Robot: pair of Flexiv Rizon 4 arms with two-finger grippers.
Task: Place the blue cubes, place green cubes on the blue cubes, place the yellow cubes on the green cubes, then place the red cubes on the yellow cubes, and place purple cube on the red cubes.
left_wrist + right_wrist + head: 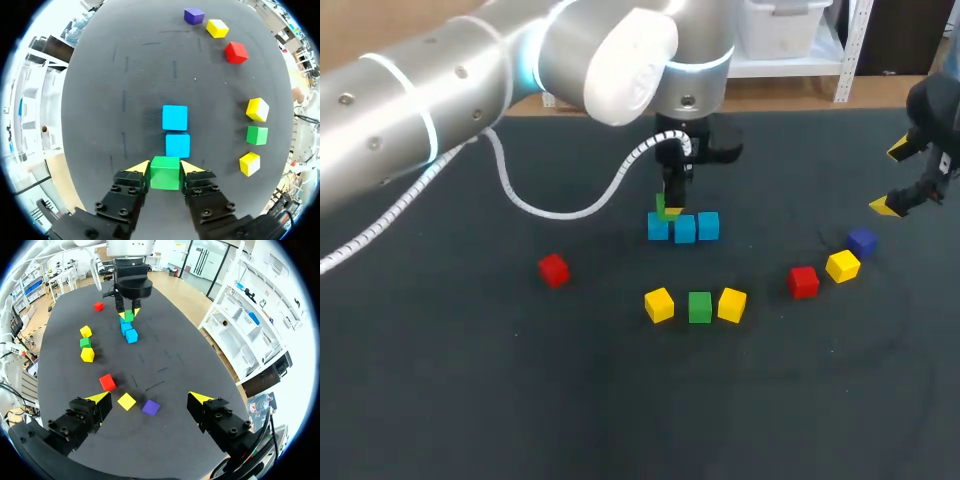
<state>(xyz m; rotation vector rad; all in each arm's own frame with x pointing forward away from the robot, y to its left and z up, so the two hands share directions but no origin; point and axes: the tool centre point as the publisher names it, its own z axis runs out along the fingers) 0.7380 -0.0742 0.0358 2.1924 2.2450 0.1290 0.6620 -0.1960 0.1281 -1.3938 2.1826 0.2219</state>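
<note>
Since a green cube is in hand, step: green onto blue (first of that layer).
Red cube (pixel 553 270): loose, well apart at the left.
Left gripper (pixel 671 203): jaws pinching the green cube (pixel 165 175) over the leftmost of three blue cubes (pixel 683 228); whether they touch, I cannot tell.
Next move: lower squarely, then let go.
Right gripper (pixel 891 178): jaws spread, empty, near the purple cube (pixel 861 241).
Containers: none on the table.

we read no legible text, label, brand, number or sign in any view. the cubes (pixel 175 118) show plain coloured faces with no markings we can make out, and the counter (pixel 620 400) is a plain dark surface.
</note>
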